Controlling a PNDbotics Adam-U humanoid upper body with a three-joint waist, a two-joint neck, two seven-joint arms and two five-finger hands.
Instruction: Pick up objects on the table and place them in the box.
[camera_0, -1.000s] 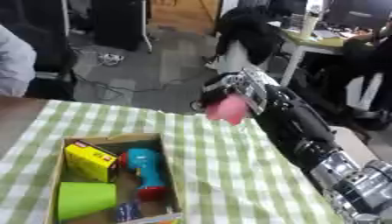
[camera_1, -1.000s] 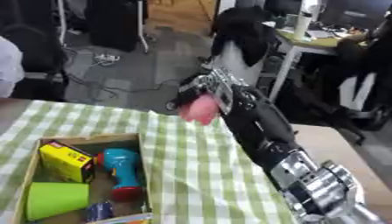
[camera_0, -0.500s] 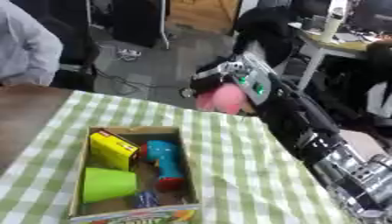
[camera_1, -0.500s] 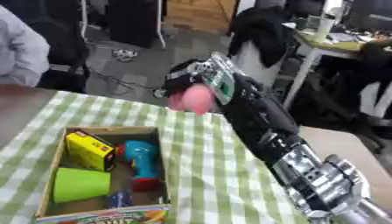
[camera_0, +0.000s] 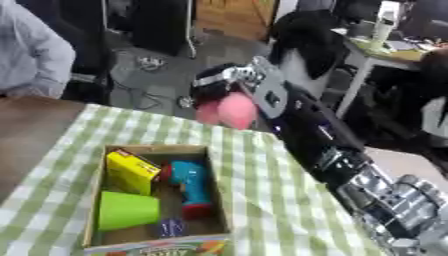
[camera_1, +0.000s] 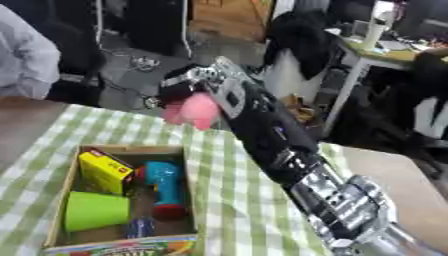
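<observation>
Left eye view: we see the right robot hand (camera_0: 229, 82) curled round a pink object (camera_0: 227, 111), carried high above the surface (camera_0: 262, 190) (clearing the wall), with the box (camera_0: 94, 200) below-left, already holding items.

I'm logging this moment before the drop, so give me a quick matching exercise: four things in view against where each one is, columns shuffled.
Things:
1. pink object
2. yellow box
3. green cup
4. blue and red toy

Places:
a. in the box, near left part
b. held by the right hand, above the table's far edge
c. in the box, far left part
d. in the box, along its right side

Pairs: 1-b, 2-c, 3-a, 4-d
</observation>
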